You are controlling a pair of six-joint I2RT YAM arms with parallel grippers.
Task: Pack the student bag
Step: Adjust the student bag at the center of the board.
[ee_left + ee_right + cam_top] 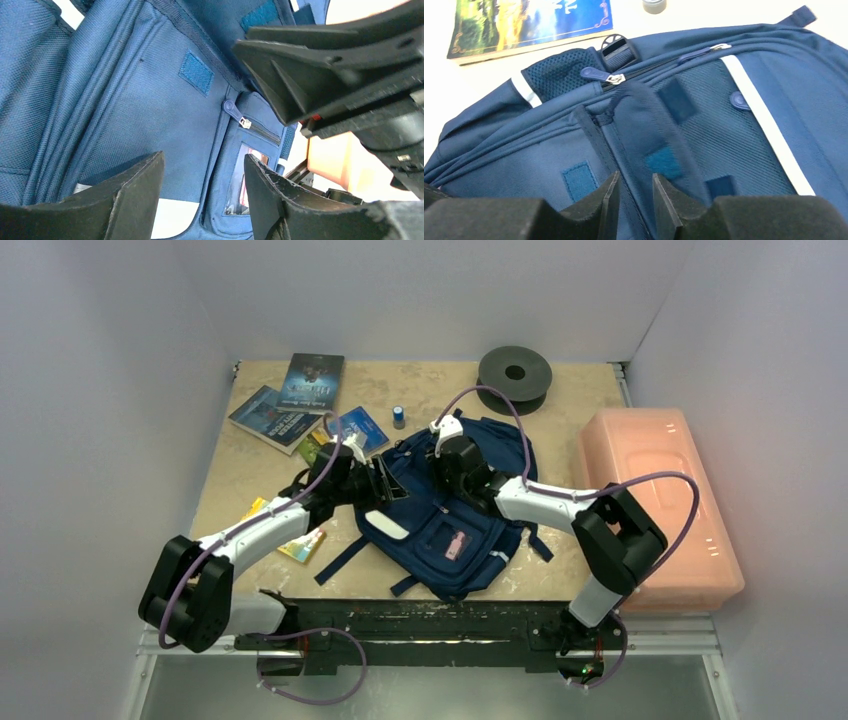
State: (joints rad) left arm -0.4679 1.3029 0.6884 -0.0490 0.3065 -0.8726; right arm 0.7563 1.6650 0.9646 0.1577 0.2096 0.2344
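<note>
The student bag [455, 525], navy with white trim, lies flat in the middle of the table with its front flap turned back. My left gripper [378, 480] hovers over the bag's left upper part, jaws open, blue cloth, a white patch, a clear-windowed pocket and a zip pull [232, 109] showing beyond them. My right gripper [447, 462] is over the top of the bag, facing the left one. Its jaws [631, 200] stand a little apart, with the flap's dark edge [596, 132] running between them, not pinched. The right gripper's fingers [320, 65] show in the left wrist view.
Several books [290, 400] lie at the back left, one [524, 20] just beyond the bag. A small bottle [398, 417] and a dark spool [514, 372] stand behind the bag. A pink plastic box [655, 500] fills the right side. A yellow booklet [302, 546] lies under the left arm.
</note>
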